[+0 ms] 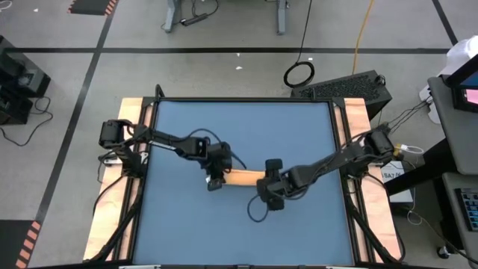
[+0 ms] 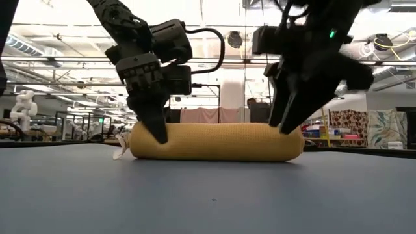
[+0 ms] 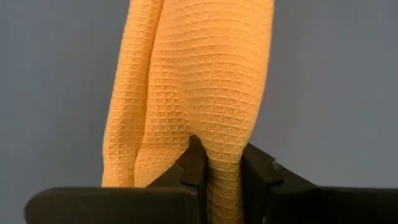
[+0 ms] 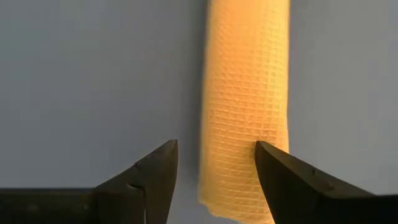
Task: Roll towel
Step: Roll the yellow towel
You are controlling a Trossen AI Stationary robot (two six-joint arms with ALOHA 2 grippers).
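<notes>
The orange-yellow towel (image 1: 243, 177) lies rolled into a log on the blue table (image 1: 239, 127), running left to right, its long side down. A small white tag (image 2: 120, 153) sticks out at its left end. My left gripper (image 3: 221, 165) is at that left end, shut on cloth. My right gripper (image 4: 216, 162) stands open over the roll's right end (image 2: 292, 143), fingers pointing steeply down. One finger (image 4: 280, 180) stands in front of the roll, the other (image 4: 155, 174) beside it over bare table. My left gripper pinches a raised fold of the towel's outer layer (image 3: 222, 158) between its two fingers, at the roll's left end. The fingers slant down from above and lie along the roll. The roll rests on the table. Whether my right gripper's finger touches the roll, I cannot tell.
Bare blue table surface lies on the near and far sides of the roll. Wooden side rails (image 1: 127, 187) edge the table left and right. A black cable loop (image 1: 258, 213) hangs by my right arm's wrist.
</notes>
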